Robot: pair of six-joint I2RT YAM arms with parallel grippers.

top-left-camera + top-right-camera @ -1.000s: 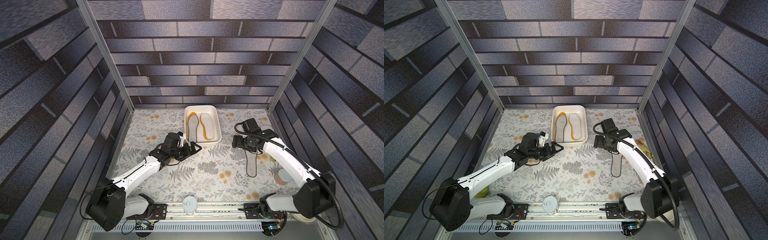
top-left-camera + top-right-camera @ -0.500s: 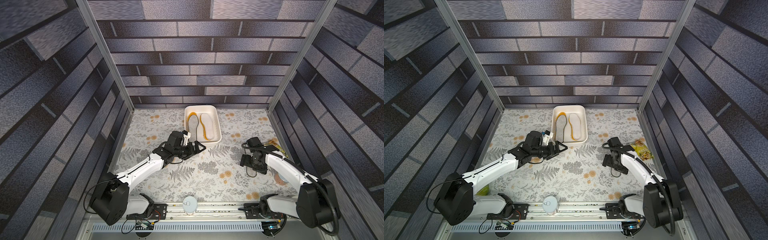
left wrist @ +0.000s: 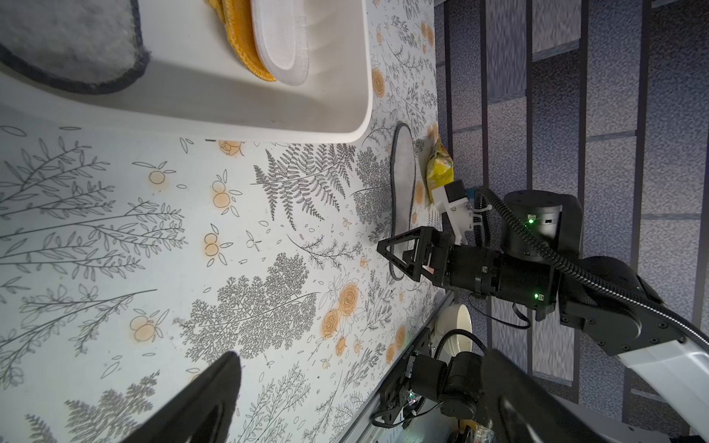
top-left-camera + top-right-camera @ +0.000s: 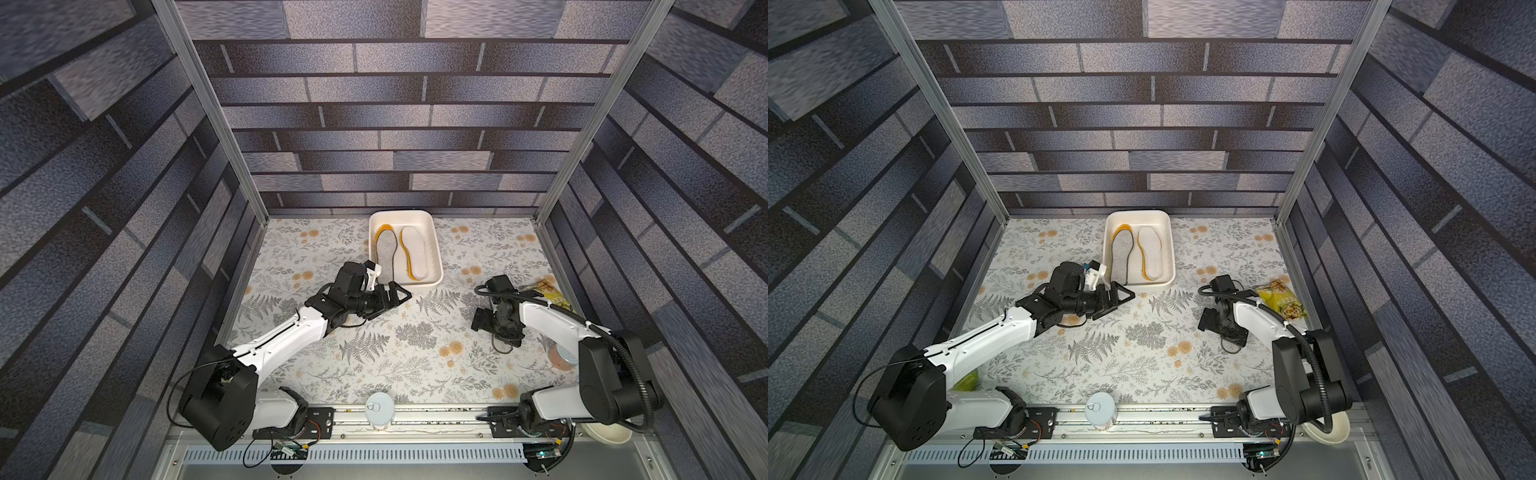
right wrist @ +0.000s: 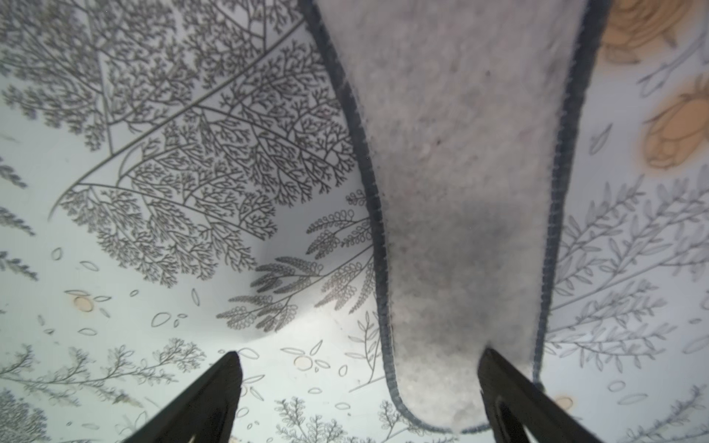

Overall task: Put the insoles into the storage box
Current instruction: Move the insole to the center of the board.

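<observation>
- White box (image 4: 415, 285), low walls and rounded corners: grey felt insole (image 4: 387, 255) and textured white foam insole (image 4: 415, 253) lie side by side, each on orange insoles (image 3: 236, 42).
- Second felt insole (image 5: 460, 191), dark stitched edging, lies flat on the floral worktop (image 4: 374, 353), outside the box.
- My right end effector (image 5: 358, 354): wide, empty, one finger over that felt.
- My left end effector (image 4: 390, 303): wide, empty, beside the box's near corner.

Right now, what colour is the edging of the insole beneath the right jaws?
Dark grey edging on the pale grey insole; the right wrist view shows it best.
</observation>
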